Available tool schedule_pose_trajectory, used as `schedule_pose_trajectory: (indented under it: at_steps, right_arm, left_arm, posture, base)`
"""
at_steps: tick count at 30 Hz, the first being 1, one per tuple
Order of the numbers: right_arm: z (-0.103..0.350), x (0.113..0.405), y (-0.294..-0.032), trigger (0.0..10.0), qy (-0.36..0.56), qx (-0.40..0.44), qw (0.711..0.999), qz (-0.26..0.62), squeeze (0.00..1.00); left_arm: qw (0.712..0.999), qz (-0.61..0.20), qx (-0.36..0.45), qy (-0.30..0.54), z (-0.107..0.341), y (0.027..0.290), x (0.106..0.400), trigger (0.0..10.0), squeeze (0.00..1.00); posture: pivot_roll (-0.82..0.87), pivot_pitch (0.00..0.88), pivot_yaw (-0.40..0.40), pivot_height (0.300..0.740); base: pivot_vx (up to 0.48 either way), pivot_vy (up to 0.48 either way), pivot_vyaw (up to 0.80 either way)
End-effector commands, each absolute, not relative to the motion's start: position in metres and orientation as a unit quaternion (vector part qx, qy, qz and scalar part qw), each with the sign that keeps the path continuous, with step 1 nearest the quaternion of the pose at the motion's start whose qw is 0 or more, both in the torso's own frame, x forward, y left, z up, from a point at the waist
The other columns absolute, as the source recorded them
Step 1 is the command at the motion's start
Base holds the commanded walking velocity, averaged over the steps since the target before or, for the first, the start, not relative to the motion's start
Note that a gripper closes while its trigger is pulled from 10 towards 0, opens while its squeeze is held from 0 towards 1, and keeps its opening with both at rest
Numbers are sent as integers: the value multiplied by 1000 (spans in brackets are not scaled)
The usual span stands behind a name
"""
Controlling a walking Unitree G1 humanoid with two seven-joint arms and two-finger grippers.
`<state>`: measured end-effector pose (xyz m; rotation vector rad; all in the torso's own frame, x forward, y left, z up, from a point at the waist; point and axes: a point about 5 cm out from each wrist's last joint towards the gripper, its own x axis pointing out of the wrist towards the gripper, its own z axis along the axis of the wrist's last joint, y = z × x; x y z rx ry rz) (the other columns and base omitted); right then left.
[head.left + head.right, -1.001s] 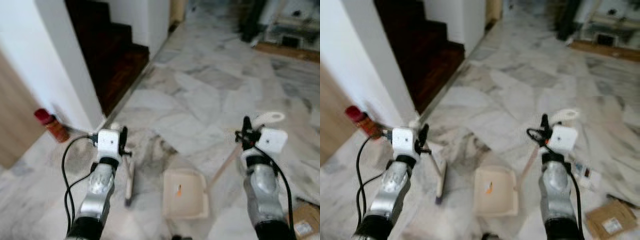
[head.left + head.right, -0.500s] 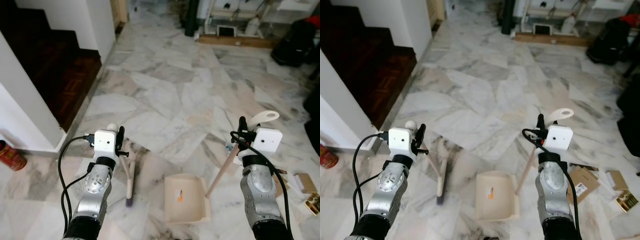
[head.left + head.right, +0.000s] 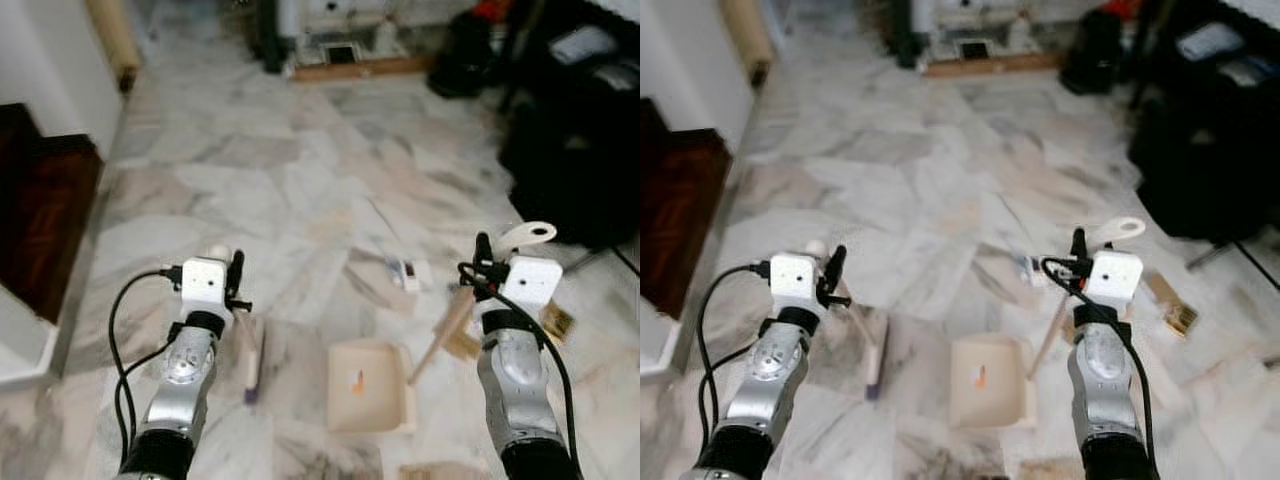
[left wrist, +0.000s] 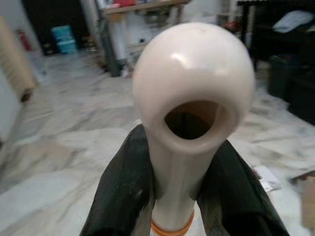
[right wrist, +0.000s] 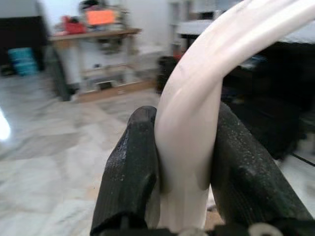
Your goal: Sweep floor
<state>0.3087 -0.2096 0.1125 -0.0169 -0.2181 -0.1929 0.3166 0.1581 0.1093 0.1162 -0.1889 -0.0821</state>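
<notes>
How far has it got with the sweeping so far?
Early, by the look of it. Done: the left gripper is clamped on the broom handle and the right gripper on the dustpan handle. In hand: the dustpan sits on the floor with one small orange bit in it. Left: scraps of paper and cardboard lie unswept on the marble floor.

- A home interior: a grey-veined marble tile floor (image 3: 300, 190) runs throughout.
- A dark wooden stair step (image 3: 40, 215) sits beside a white wall (image 3: 45, 45).
- Cluttered low shelves (image 3: 345, 35) and black bags (image 3: 570, 140) line the far side.
</notes>
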Motion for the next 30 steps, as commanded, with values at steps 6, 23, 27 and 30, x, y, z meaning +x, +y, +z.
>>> schedule_pose_trajectory:
  at_steps: [6,23,27,30]
  right_arm:
    - [122,310,-206,10000,-132,-12,987,-90,0]
    - [122,311,-204,10000,-133,-7,987,-91,0]
    - [122,311,-204,10000,-132,-6,987,-91,0]
    - [122,311,-203,10000,-134,-6,987,-91,0]
  left_arm:
    - [991,-41,59,-109,115,161,318,10000,0]
    - [991,-41,60,-112,118,163,319,10000,0]
    - [991,-42,58,-113,118,163,318,10000,0]
    - [991,-41,58,-113,118,164,318,10000,0]
  posture:
    - [-10,101,47,740]
    - [-3,119,56,740]
    - [-2,121,56,740]
    - [0,123,53,740]
  base:
    - [0,0,-769]
    - [0,0,-768]
    - [0,0,-763]
    - [0,0,-750]
